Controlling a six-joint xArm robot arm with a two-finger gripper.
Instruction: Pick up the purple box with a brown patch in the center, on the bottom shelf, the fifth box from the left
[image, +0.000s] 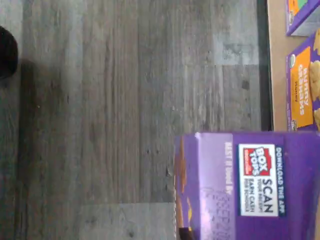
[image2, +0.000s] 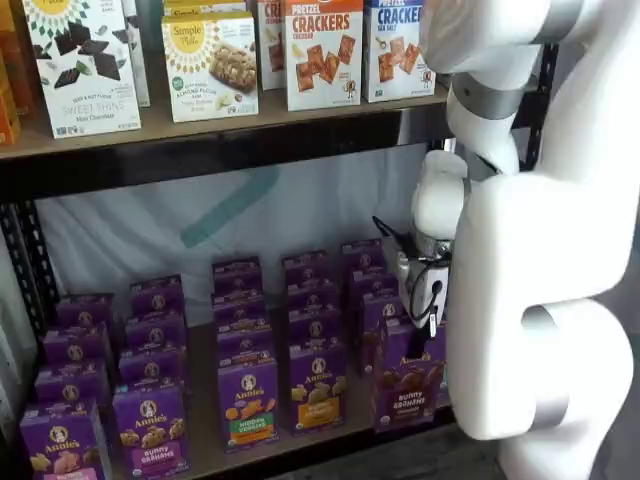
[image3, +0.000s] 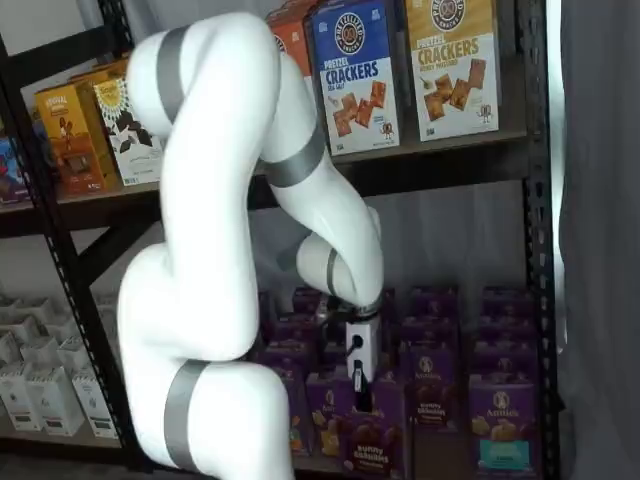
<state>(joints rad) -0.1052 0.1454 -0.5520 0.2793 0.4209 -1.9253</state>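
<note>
We read "BOX TOPS" and "SCAN" on the purple box (image: 250, 185), and "PRETZEL CRACKERS" on the upper-shelf cartons (image3: 355, 75) in both shelf views.

The bottom shelf (image2: 205, 445), a tan wooden board with a black front rail, carries rows of small upright purple cartons (image2: 150, 425) running front to back. At the shelf's 3 o'clock end in a shelf view stands the purple box (image2: 405, 390) with the dark brown band. The upper shelf (image2: 200, 125) carries cracker cartons (image2: 322, 52).
</note>
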